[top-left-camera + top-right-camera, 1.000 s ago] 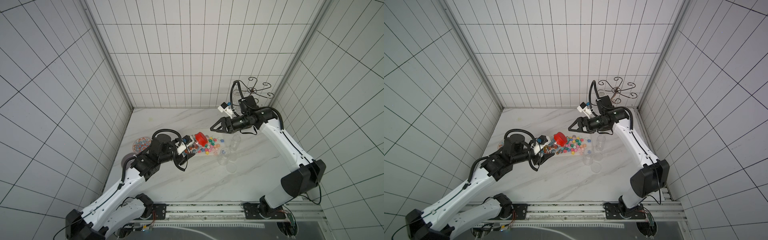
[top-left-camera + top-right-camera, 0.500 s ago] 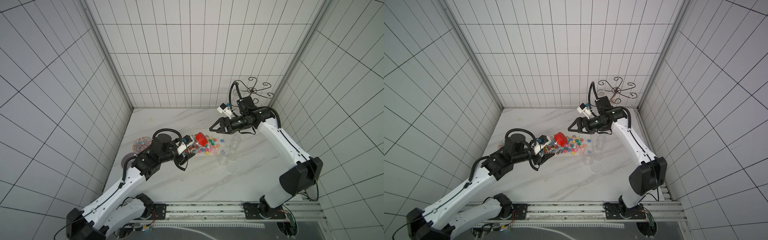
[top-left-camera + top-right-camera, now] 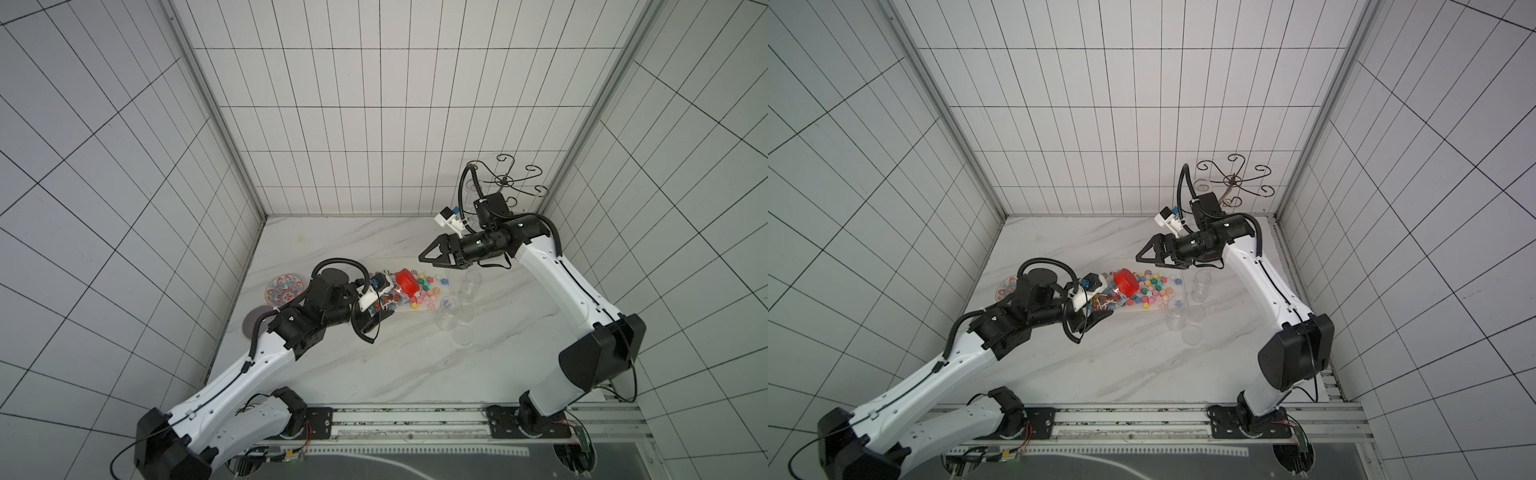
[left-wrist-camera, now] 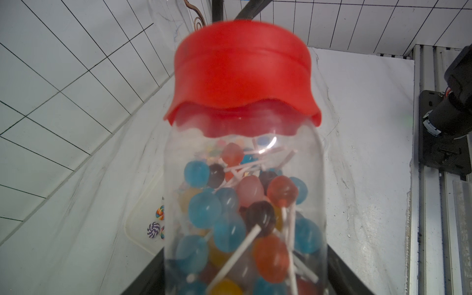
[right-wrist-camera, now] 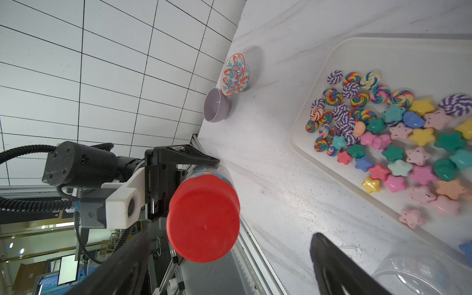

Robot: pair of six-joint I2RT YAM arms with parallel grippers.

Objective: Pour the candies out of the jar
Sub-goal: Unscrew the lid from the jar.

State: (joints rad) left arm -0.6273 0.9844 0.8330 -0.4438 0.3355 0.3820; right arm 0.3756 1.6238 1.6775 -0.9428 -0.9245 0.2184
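The marble table (image 3: 374,374) fills the floor of the tiled cell. The left arm (image 3: 249,365) reaches in from 7 o'clock. The right arm (image 3: 561,282) comes from 4 o'clock and bends back toward the centre. A wire stand (image 3: 505,180) is in the back corner at 1 o'clock. A clear tray (image 5: 408,58) lies near the table's centre.

The left gripper (image 3: 380,307) is clamped on the jar (image 3: 388,297), with a finger on either side of the clear body. The jar is tipped nearly onto its side at the tray's 9 o'clock end, and its neck points to about 2 o'clock. The right gripper (image 3: 424,257) is spread wide and holds nothing. It hovers over the tray's 12 o'clock rim and points to 9 o'clock, with its tips near the jar's top but apart from it.

Two bowls sit by the wall at 9 o'clock: a patterned bowl (image 3: 284,289) and a purple bowl (image 3: 255,326) at its 7 o'clock. Clear cups (image 3: 469,286) cluster at the tray's 4 o'clock end.

The red lid (image 4: 242,71) is on the jar. Inside are round lollipops (image 4: 204,209) on white sticks. They are blue, orange, yellow and dark, and are heaped in the body short of the neck. The candies (image 5: 383,127), swirls and pastel stars, lie loose across the tray floor.
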